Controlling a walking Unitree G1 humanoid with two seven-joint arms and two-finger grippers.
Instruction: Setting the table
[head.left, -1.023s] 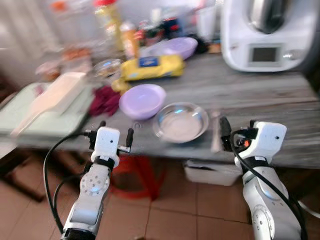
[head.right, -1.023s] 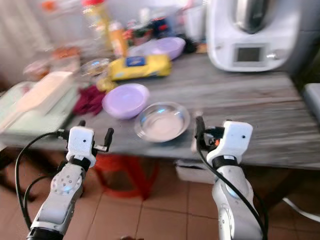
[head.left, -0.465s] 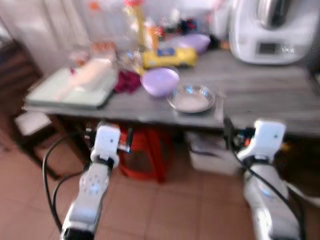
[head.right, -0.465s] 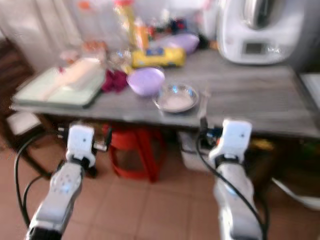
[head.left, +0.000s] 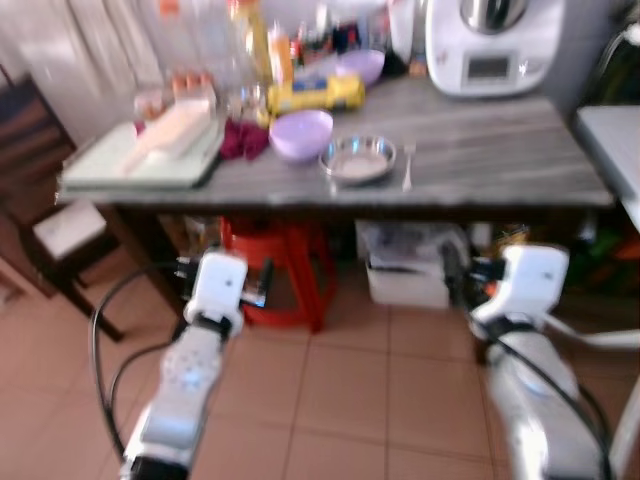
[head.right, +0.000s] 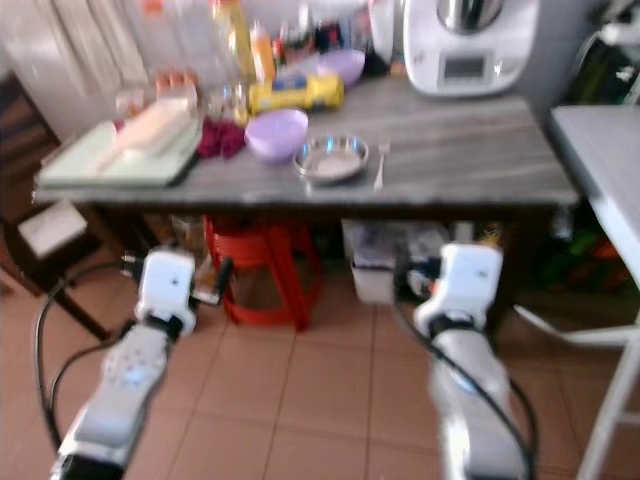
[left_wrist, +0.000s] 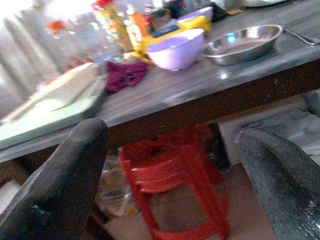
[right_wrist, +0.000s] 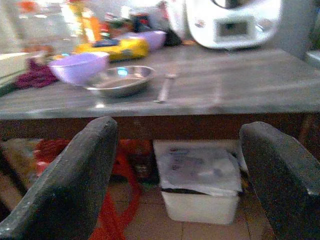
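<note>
**Now: both hands spread, a little above top height before the bench, holding nothing**

Currently the left hand (head.left: 222, 270) is a little above top height in front of the bench (head.left: 500, 150), over the tiled floor (head.left: 330, 380), fingers (left_wrist: 65, 190) spread wide, empty. Right hand (head.left: 470, 275) at like height on the right, fingers (right_wrist: 70, 185) also spread, empty. Both well apart from the bench top.

On the bench:
- steel bowl (head.left: 358, 159) near the front edge, about centre
- fork (head.left: 408, 165) just beside the steel bowl, on its right, lying front-to-back
- purple bowl (head.left: 301, 134) just left of and behind the steel bowl
- dark red cloth (head.left: 243, 140) left of the purple bowl
- pale tray (head.left: 140, 165) at the left end, a light board (head.left: 165, 135) on it
- yellow pack (head.left: 315, 93) behind the bowls; bottles (head.left: 262, 45) behind that, blurred
- white appliance (head.left: 490, 40) at the back right

Under the bench: red stool (head.left: 275, 265), white box (head.left: 415, 270). Dark chair (head.left: 60, 230) stands left of the bench.
</note>
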